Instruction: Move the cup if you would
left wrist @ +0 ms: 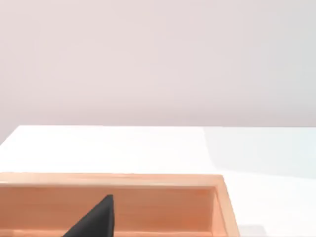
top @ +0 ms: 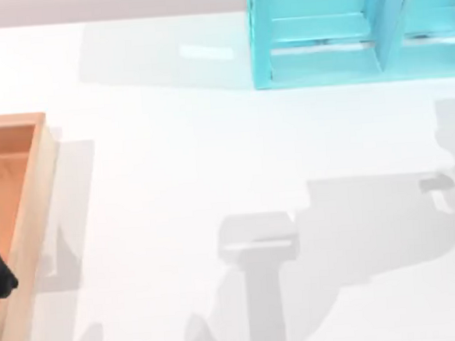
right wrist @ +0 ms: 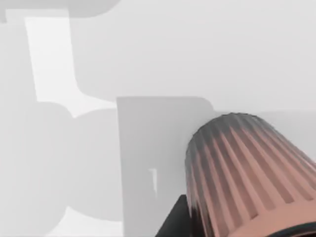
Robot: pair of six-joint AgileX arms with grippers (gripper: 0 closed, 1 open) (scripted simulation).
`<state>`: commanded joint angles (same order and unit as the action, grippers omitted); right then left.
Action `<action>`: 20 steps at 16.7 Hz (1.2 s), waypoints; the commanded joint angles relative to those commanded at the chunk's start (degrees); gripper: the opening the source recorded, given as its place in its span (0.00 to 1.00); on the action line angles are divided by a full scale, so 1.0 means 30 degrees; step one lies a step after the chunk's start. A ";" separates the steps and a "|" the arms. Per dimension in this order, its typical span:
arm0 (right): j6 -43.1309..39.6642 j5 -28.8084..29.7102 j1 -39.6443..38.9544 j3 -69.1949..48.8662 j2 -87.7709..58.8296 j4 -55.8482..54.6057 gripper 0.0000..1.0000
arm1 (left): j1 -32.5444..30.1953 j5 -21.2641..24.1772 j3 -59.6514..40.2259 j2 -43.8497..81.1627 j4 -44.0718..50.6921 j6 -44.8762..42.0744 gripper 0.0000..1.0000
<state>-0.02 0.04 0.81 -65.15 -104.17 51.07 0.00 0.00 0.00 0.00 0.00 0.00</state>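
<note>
Top view: overhead, looking down on the white tabletop (top: pixel 211 156), wooden tray (top: pixel 38 199) at frame left, turquoise shelf (top: pixel 335 30) upper right. Left wrist view: low, level across the same tray (left wrist: pixel 148 180). Right wrist view: close above the ribbed cup (right wrist: pixel 247 173).
</note>
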 joint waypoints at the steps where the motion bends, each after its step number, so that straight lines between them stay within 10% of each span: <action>1: 0.0000 0.0000 0.0000 0.0000 0.0000 0.0000 0.00 | 0.0000 0.0000 0.0000 0.0000 0.0000 0.0000 1.00; 8: -0.1334 0.0001 0.1363 -0.1337 -0.0656 0.0829 0.00 | 0.0000 0.0000 0.0000 0.0000 0.0000 0.0000 1.00; 20: -1.2384 0.0183 1.2449 -1.0432 -0.3647 0.5934 0.00 | 0.0000 0.0000 0.0000 0.0000 0.0000 0.0000 1.00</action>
<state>-37.17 0.59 38.16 -96.44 -115.11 68.87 0.00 0.00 0.00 0.00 0.00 0.00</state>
